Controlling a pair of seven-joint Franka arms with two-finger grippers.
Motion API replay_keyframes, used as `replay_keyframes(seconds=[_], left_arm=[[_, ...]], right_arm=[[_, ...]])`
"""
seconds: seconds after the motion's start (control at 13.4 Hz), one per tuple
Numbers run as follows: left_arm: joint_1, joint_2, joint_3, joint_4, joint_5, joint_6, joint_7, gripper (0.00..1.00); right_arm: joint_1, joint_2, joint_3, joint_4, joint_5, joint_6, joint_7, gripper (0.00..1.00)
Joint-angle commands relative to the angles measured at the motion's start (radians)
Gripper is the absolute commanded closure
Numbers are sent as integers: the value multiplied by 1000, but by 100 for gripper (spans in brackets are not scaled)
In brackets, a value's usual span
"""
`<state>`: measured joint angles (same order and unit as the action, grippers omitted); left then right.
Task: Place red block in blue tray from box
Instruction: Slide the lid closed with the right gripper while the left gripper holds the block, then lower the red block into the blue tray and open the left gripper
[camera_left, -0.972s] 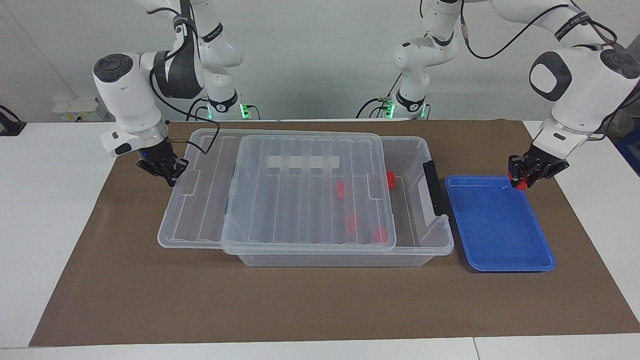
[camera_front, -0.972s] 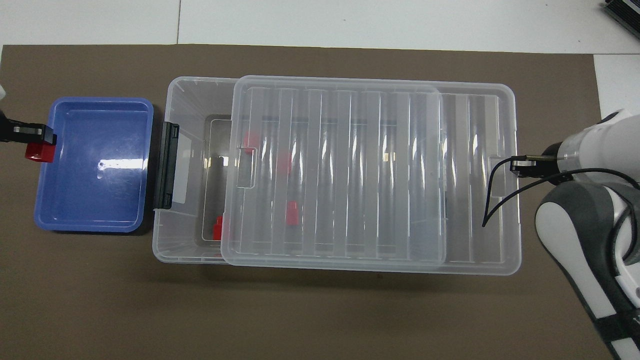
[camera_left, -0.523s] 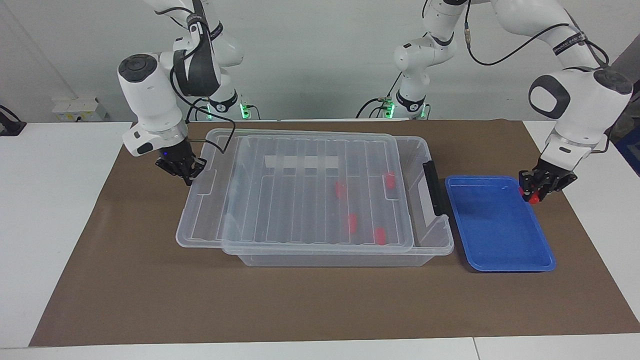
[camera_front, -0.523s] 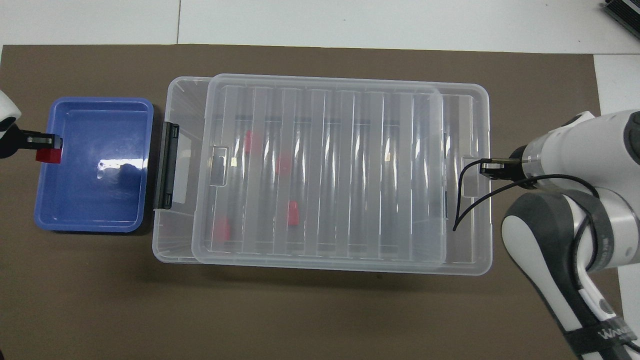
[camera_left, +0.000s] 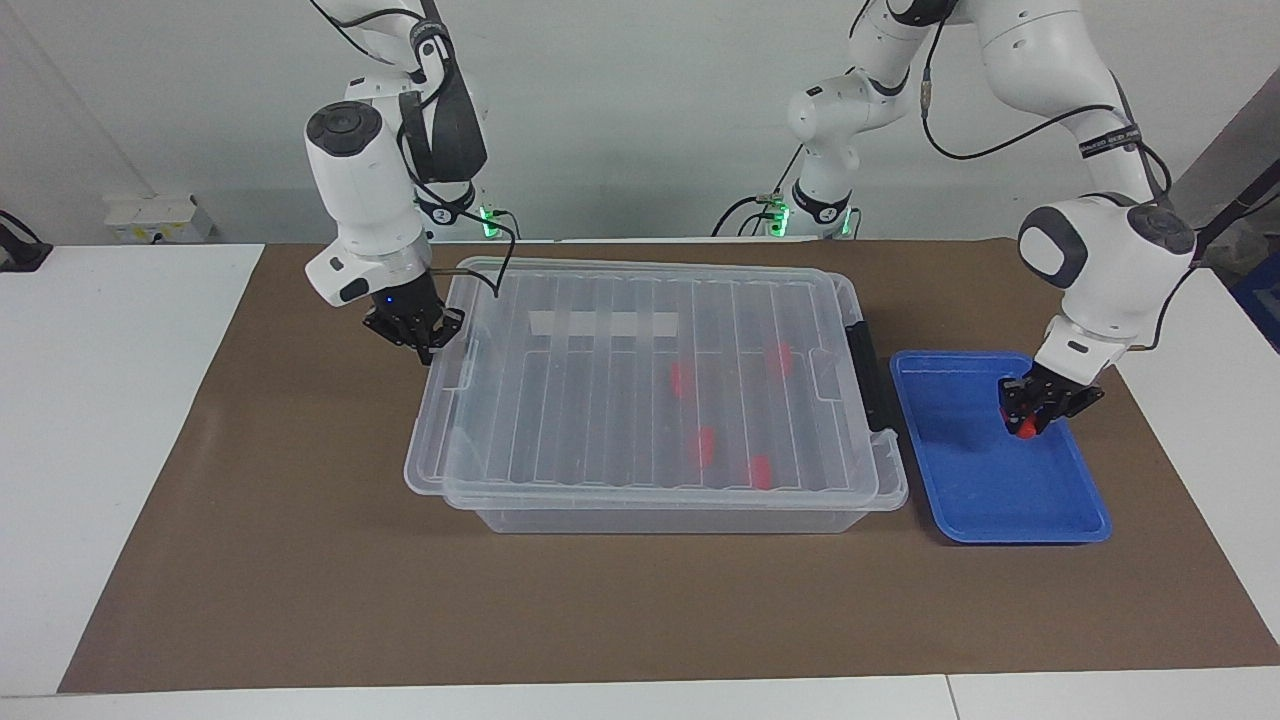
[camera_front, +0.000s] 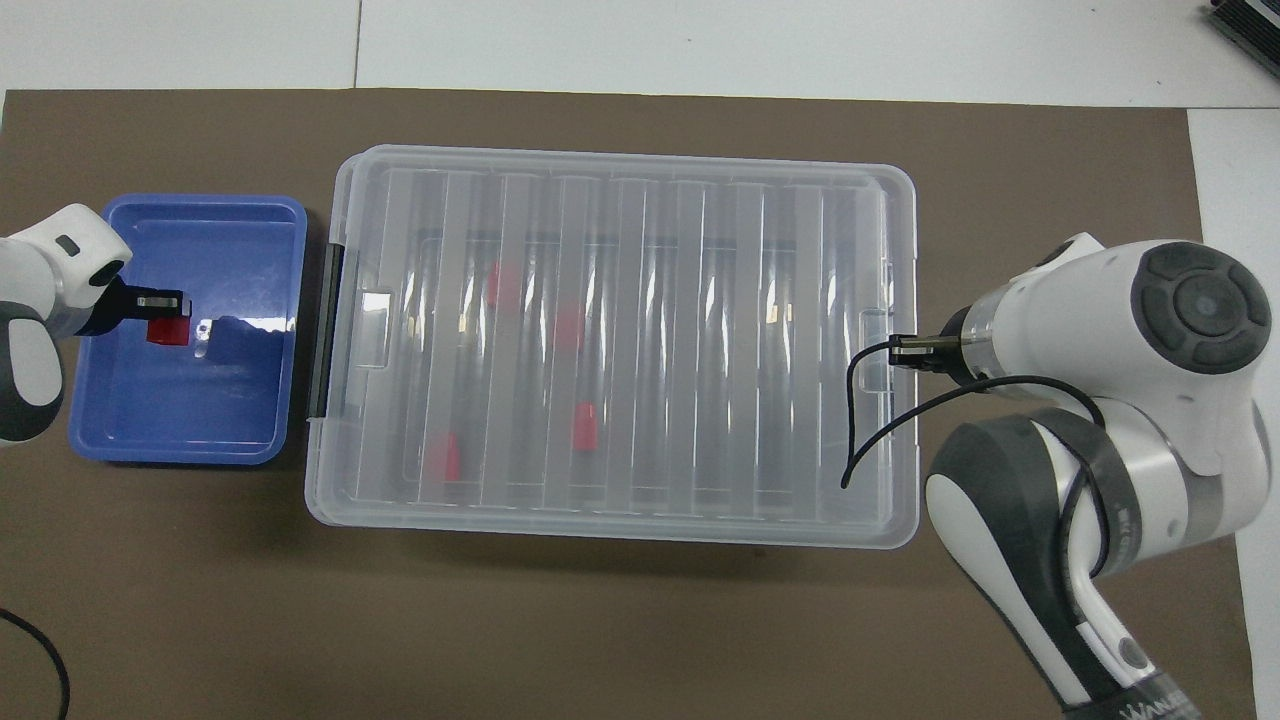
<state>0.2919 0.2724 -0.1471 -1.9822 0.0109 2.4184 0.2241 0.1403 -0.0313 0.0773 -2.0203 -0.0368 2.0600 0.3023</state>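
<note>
Seen from across the desk: clear box at the middle of the brown mat, ribbed lid lying almost square over it, black latch on the end toward the left arm. Blue tray just beside that latch end of the box. Left gripper low over the tray, fingers pinched on a red block, the block held clear of the tray floor. Right gripper at the box's other end, fingers pressed together on the lid's end tab. Four more red blocks showing blurred through the lid, all in the half of the box toward the tray. White tape strip on the side of the box nearer the robots, seen through the lid. From overhead: same box with the lid covering the whole of it, latch facing the tray. Left gripper reaching in over the tray's outer rim, away from the box, gripping the red block over the middle of the tray. Right gripper shut on the tab at the lid's end away from the tray, a black cable looping over the lid. Four red blocks visible under the lid, toward the tray end.
</note>
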Motion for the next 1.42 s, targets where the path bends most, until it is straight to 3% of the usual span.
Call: replay_keyframes(seconds=[0.0,0.45,0.67,0.75,0.82,0.9,0.97,1.05,1.12,1.27,1.35], left_arm=[[-28,8,7,-35,1,57,-29,100],[-23,27,7,-78,3,128,-11,100],[-17,27,9,-86,3,133,-6,100],[-17,27,9,-84,7,134,3,75],[-19,27,9,-84,7,134,24,42],[-17,28,9,-81,7,134,27,18],[-19,28,9,-76,7,133,27,14],[-19,28,9,-73,7,130,27,12],[-20,28,9,-67,7,122,26,8],[-25,8,9,-53,7,78,26,8],[-25,-18,9,-20,7,-5,27,8]], right_arm=[[5,-25,2,-26,21,-1,18,100],[-14,-39,-8,-9,23,-49,15,100],[-73,-64,-10,-11,23,-86,2,100],[-96,-65,-11,-11,23,-101,1,100],[-123,-70,-11,-11,23,-118,-2,100],[-145,-75,-11,-11,23,-126,-9,89],[-166,-81,-11,-9,21,-124,-20,40],[-183,-82,-11,3,21,-124,-26,17],[-189,-79,-11,35,21,-130,-23,3],[-209,-70,-11,108,21,-194,-26,1],[-214,-64,-11,159,23,-231,-26,1]])
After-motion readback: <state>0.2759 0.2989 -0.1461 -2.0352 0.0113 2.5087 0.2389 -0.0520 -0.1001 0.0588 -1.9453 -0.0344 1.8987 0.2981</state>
